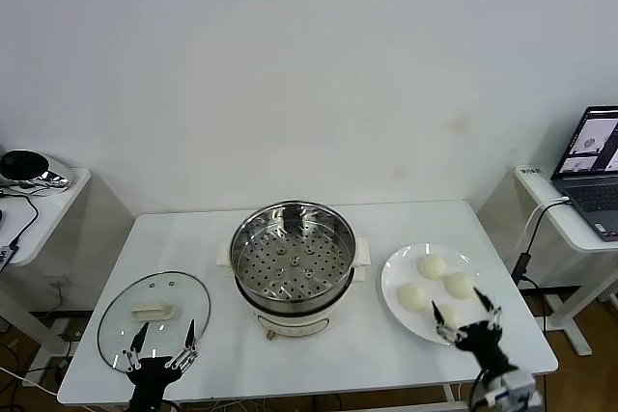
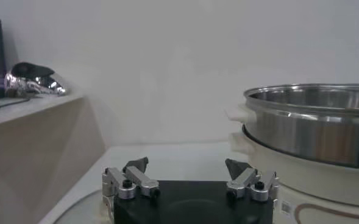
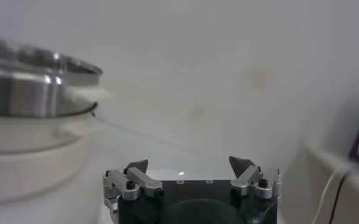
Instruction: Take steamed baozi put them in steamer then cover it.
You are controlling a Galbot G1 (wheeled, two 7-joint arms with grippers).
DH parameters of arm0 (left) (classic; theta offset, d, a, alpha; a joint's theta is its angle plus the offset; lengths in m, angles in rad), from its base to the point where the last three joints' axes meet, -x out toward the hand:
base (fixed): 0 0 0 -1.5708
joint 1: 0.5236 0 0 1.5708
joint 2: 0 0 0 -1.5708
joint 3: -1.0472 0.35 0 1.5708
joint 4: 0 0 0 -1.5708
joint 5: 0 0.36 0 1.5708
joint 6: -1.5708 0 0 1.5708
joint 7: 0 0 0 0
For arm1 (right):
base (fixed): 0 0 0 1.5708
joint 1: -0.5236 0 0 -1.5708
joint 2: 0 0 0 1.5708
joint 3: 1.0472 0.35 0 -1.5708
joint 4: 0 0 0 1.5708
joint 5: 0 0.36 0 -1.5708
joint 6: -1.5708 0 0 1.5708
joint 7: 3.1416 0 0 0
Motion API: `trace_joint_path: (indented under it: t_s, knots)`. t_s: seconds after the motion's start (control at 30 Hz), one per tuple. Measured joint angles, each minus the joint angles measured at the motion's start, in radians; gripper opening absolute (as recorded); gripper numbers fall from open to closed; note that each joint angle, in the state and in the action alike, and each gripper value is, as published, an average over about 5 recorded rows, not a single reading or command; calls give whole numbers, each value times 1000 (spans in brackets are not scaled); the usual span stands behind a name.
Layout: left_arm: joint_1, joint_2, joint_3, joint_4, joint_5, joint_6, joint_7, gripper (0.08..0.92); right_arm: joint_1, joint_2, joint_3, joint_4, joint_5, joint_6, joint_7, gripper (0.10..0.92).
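The steamer (image 1: 293,267) stands uncovered at the table's middle, its perforated tray bare. Several pale baozi lie on a white plate (image 1: 391,282) to the right; one baozi (image 1: 432,264) is farthest back, another (image 1: 459,285) beside it, a third (image 1: 413,295) nearer. The cover (image 1: 154,318), a glass lid with a cream handle, lies flat at the front left. My left gripper (image 1: 164,335) is open over the lid's near edge. My right gripper (image 1: 465,317) is open at the plate's near edge. Each wrist view shows open, empty jaws (image 2: 188,164) (image 3: 189,163) with the steamer's wall (image 2: 313,128) (image 3: 33,91) beside.
A side table at the left carries a shiny dark appliance (image 1: 29,169). At the right, a laptop (image 1: 591,166) sits on another side table, and a cable (image 1: 526,248) hangs from it. Both grippers are near the table's front edge.
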Motion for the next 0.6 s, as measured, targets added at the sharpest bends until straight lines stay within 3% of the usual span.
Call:
trace_joint_path:
  t_s: [0.27,0.6]
  knots:
    - [-19,1,-2,3,33,-5,5,823,256,-204,-128,-131,-143,-4,-161,823]
    - [-37,1,-18,9,78,-14,-2,823,756,-372,-553,-361,-202,43,-452,823]
